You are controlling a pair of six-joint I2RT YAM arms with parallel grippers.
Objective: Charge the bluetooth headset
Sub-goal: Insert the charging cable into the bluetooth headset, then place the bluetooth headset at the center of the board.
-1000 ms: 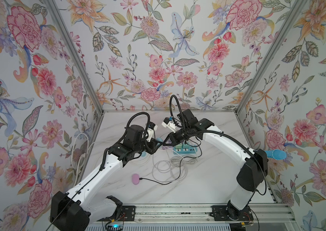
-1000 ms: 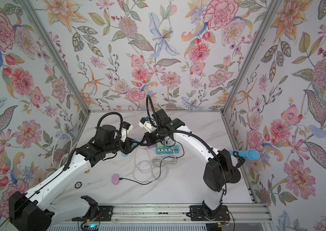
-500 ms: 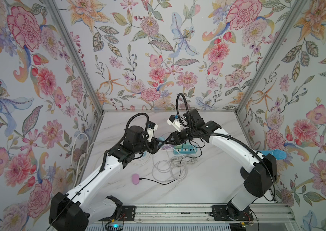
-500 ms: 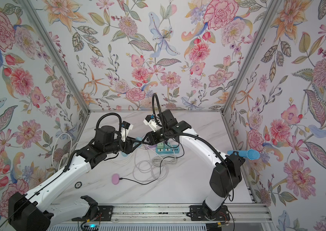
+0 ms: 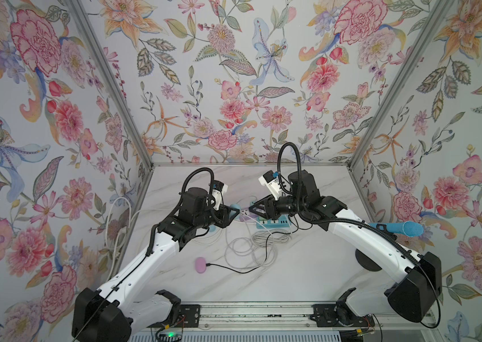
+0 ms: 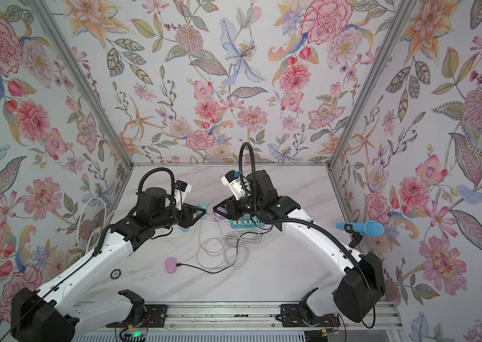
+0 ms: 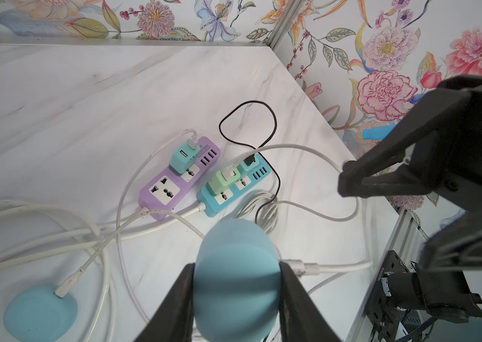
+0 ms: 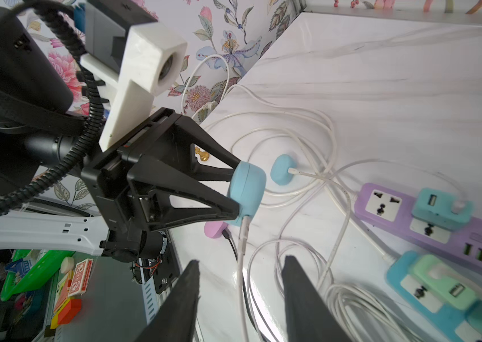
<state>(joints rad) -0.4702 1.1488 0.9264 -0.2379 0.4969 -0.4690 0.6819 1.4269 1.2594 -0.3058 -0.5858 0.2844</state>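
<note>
Marble tabletop inside floral-papered walls is carrying a tangle of cords. Left gripper is clamping the blue headset case by its two sides and holding it raised off the surface, close to the purple power strip. White charging cable is sitting with its plug in the case's edge. Right gripper is hanging near the same strip, jaws standing apart and gripping nothing, with the cable running loose between them. Second blue case is lying on the table off the strip's cord end, also cabled.
</note>
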